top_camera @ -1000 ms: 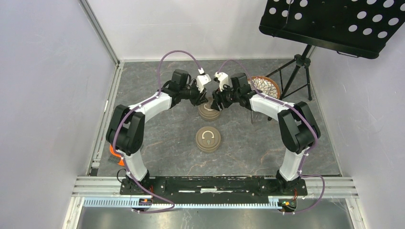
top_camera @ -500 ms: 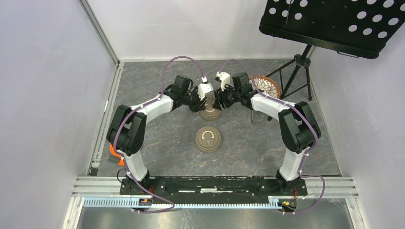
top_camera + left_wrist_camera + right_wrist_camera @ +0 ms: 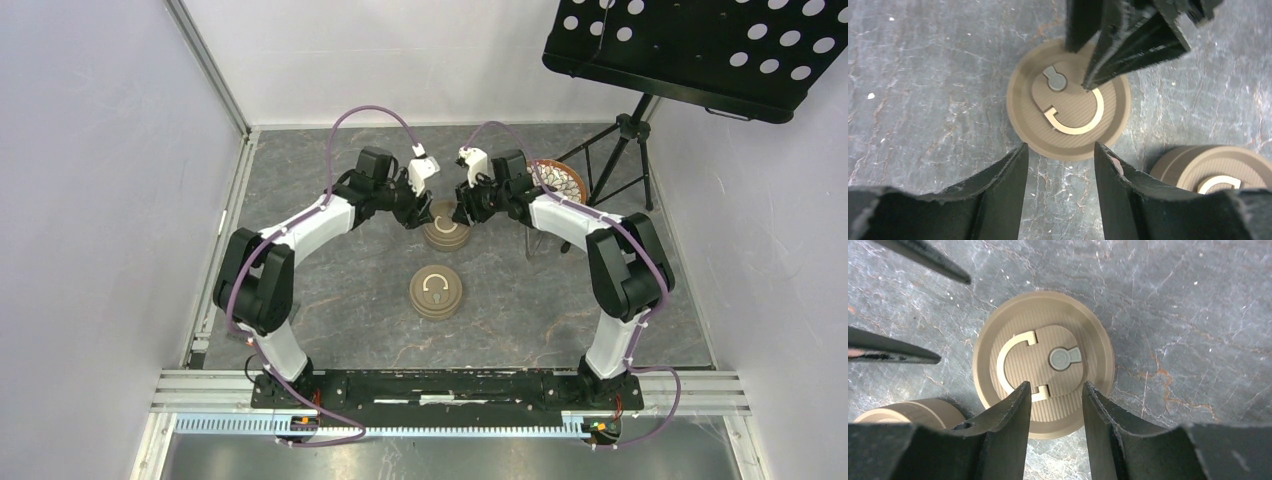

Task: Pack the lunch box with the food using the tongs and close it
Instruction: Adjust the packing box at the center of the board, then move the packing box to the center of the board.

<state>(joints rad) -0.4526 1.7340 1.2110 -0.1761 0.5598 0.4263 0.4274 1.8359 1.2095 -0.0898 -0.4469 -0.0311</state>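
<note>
The lunch box (image 3: pixel 445 235) is a round tan tub with a ribbed lid and a flat C-shaped handle (image 3: pixel 1075 122). A second tan round tub (image 3: pixel 436 291) stands just nearer. My left gripper (image 3: pixel 1060 150) hovers open and empty at the lid's left edge (image 3: pixel 424 212). My right gripper (image 3: pixel 1055 387) is open over the lid's handle end (image 3: pixel 463 212), nothing between its fingers. In the left wrist view the right gripper's fingertips (image 3: pixel 1090 82) show over the lid beside the handle. The tongs are out of view. No food shows.
A round patterned plate (image 3: pixel 560 180) sits at the back right, partly behind the right arm. A music stand's tripod (image 3: pixel 625 150) stands beside it. Grey walls enclose the marbled table (image 3: pixel 330 260) on the left and back.
My left gripper moved only a little and its jaws widened. The right gripper's jaws narrowed and stayed over the lid.
</note>
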